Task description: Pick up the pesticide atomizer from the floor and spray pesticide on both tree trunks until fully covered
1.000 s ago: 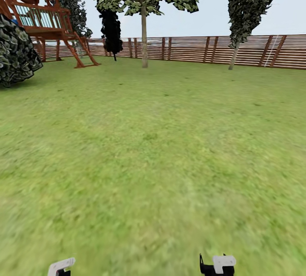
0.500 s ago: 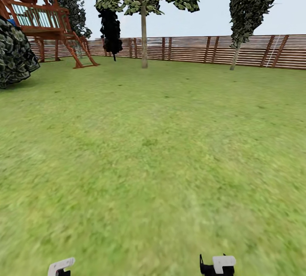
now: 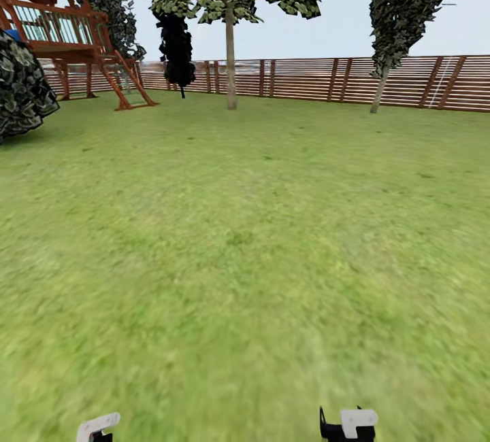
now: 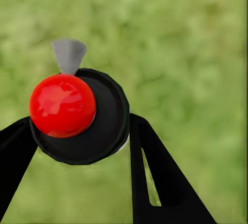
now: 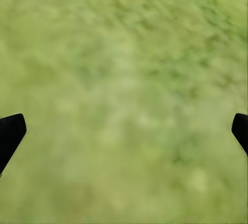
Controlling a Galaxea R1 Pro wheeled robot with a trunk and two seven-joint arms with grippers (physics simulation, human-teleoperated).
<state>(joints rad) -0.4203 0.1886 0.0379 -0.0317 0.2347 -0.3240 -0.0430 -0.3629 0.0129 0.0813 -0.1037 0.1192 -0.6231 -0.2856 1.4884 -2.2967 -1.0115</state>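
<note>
Shifted slightly leftward across the head view since a second ago: bush [image 3: 20,92] and playhouse [image 3: 61,27], a sign of the camera turning or rolling on, not of things moving.

Clamped in the left gripper [image 4: 82,146]: the atomizer [image 4: 88,118], black round body with a red knob and a grey nozzle, pinched between the dark fingers [image 4: 155,177] over grass. Right gripper [image 5: 124,131] spread wide, nothing between, only lawn beyond it. Both seen low in the head view as pale wrist parts, left [image 3: 97,426] and right [image 3: 350,423].

Probably light and rigid, smooth-sided, so apt to twist or slip in a narrow pinch; best held across the wide black body, nozzle left free and aimed outward. Already so held, by the look of it.

Ahead: lawn [image 3: 245,258], flat and bare up to the fence [image 3: 306,78]. Before the fence, a tree [image 3: 231,54] with a pale straight trunk; right of it another tree [image 3: 401,13], leaning slightly; left of it a black conifer [image 3: 177,44]. Plenty of room to drive up; both trunks well off, no specks on them yet as far as can be judged.
</note>
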